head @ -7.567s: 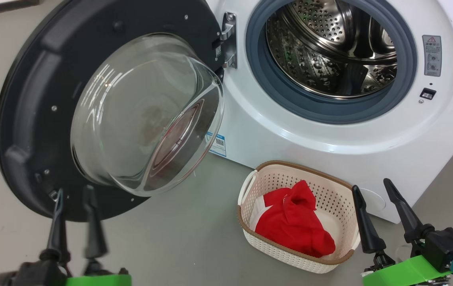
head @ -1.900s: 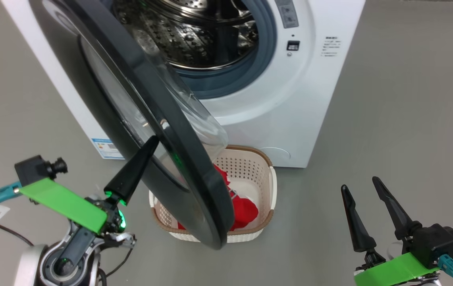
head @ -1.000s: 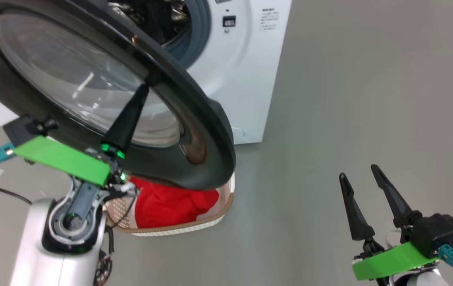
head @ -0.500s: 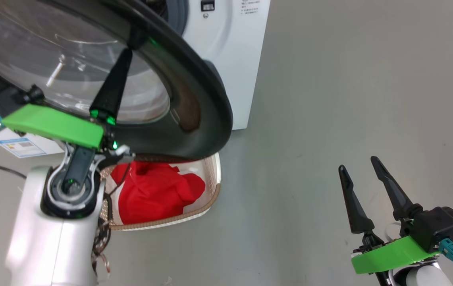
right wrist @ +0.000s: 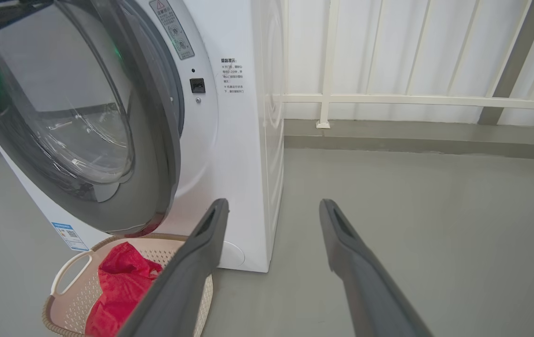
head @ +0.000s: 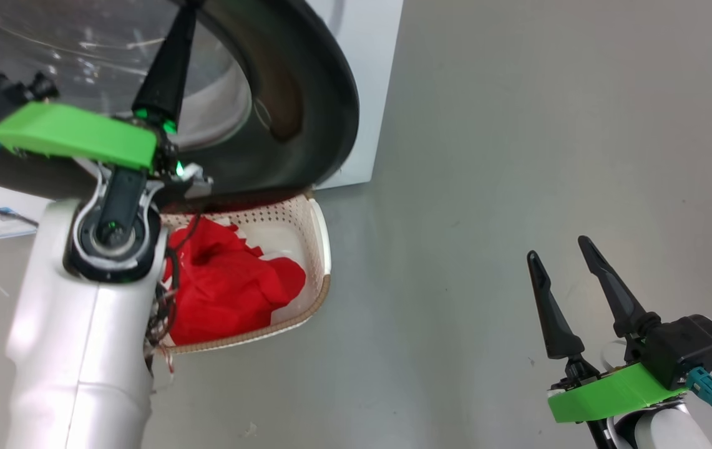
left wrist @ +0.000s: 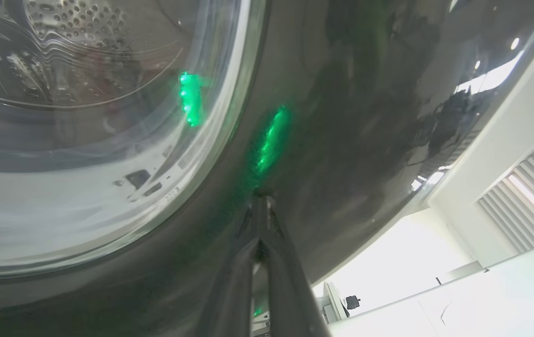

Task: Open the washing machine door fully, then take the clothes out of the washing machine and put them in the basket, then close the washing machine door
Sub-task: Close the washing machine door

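The washing machine door has a glossy black rim and clear glass, and it stands at a narrow angle to the white washing machine. My left gripper is shut, holds nothing, and its tips press on the door's black rim beside the glass. Red clothes lie in the cream basket on the floor under the door. The clothes and the basket sit at the lower left of the right wrist view. My right gripper is open and empty, low on the right, well away from the machine.
Grey floor spreads to the right of the machine. A white railing and a low kerb run along the back wall. A blue label sticker is on the machine's lower front. My pale left forearm covers the basket's left part.
The door has swung closer to the machine's front with my shut left gripper against its rim. The head view has shifted, moving machine and basket up and left. The right gripper stays open.
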{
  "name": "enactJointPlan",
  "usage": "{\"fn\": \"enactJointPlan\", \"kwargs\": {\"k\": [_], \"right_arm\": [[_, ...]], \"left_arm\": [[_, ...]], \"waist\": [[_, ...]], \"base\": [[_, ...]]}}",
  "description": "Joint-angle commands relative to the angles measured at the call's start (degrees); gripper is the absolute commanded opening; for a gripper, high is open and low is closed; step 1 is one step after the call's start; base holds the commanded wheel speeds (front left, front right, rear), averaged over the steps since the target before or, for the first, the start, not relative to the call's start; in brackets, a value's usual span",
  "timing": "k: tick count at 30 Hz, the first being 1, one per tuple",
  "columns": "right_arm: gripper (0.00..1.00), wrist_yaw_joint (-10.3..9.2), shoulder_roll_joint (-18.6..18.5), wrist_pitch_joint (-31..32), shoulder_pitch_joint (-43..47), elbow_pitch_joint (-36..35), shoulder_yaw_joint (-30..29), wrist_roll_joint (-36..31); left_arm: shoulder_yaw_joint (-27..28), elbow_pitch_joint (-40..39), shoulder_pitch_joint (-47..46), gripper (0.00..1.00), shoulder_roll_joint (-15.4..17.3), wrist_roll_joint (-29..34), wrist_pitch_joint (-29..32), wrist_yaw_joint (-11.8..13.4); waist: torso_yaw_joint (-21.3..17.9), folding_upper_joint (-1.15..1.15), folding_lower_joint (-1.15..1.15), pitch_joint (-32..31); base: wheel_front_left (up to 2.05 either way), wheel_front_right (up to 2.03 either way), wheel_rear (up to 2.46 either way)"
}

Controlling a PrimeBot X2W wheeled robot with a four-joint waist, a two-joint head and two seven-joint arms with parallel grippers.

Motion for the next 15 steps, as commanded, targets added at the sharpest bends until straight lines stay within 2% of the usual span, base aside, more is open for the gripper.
{"fn": "enactJointPlan", "kwargs": {"k": [1, 15], "right_arm": [[1.0, 0.29, -0.62, -0.37, -1.45, -1.61, 1.48, 0.06], [1.0, 0.29, -0.62, -0.37, -2.61, -1.68, 1.54, 0.39]], "left_arm": [[1.1, -0.7, -2.95, 0.0, 1.08, -0.33, -0.47, -0.76], [2.04, 3.69, -7.49, 0.0, 1.98, -0.17, -0.94, -2.73]], "waist": [[-0.63, 0.0, 0.0, 0.91], [-1.97, 0.0, 0.0, 3.21]], "base": [[0.0, 0.0, 0.0], [0.0, 0.0, 0.0]]}}
